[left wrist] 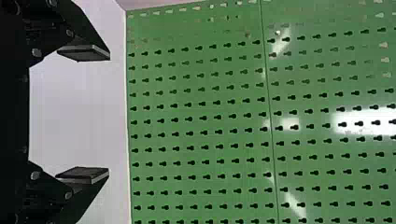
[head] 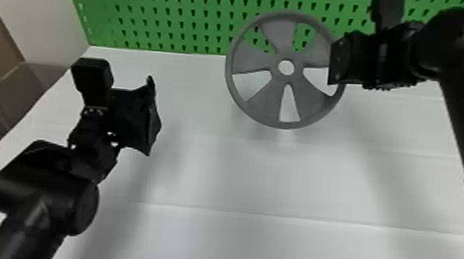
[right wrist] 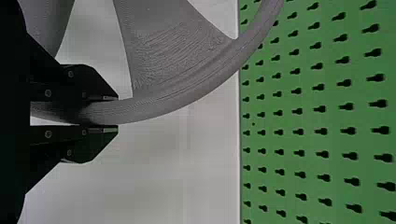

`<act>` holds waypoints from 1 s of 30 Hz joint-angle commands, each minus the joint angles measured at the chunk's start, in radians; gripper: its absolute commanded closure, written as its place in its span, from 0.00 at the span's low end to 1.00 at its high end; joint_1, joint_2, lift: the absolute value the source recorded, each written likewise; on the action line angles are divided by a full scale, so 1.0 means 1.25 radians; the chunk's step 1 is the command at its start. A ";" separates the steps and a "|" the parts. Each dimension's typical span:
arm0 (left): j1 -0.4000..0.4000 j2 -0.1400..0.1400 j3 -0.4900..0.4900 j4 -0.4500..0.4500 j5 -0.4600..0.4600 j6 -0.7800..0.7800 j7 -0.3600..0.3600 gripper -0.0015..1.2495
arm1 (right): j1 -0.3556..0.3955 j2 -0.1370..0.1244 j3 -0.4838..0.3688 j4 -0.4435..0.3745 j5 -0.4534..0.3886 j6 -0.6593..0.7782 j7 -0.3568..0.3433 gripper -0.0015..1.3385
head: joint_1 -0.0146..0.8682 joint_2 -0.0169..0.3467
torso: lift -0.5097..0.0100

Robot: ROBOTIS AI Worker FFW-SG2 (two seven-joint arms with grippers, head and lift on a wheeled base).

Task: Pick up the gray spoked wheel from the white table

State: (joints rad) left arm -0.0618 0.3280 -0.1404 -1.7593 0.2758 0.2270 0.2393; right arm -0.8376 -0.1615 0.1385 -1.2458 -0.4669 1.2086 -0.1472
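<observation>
Wheel: seemed light, stiff; you were best off on its rim, not spokes.
Right fingers: yours clenched that rim.
Left fingers: yours stood apart, empty.

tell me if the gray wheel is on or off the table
Off: the right gripper holds the wheel by its rim, above its soft shadow on the table.

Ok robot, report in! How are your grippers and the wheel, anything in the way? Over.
Right gripper shut on wheel rim. Left gripper open, empty. Wheel seems above table. Green pegboard behind.
</observation>
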 commanded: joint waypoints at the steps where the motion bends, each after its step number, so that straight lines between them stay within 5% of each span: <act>1: 0.004 -0.008 0.008 -0.005 0.000 0.000 0.000 0.30 | 0.063 -0.003 -0.042 -0.105 0.037 -0.026 0.012 0.83 | 0.90 0.31 | 0.81; 13: 0.010 -0.034 0.030 -0.028 -0.003 0.000 0.000 0.30 | 0.237 0.011 -0.115 -0.266 0.150 -0.266 0.107 0.83 | 0.90 0.31 | 0.81; 30: 0.024 -0.050 0.056 -0.062 -0.008 0.000 -0.007 0.30 | 0.438 0.040 -0.154 -0.324 0.262 -0.694 0.146 0.83 | 0.90 0.31 | 0.81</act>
State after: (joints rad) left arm -0.0364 0.2723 -0.0766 -1.8326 0.2688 0.2270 0.2376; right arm -0.3430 -0.1187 -0.0483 -1.6440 -0.1657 0.4646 0.0341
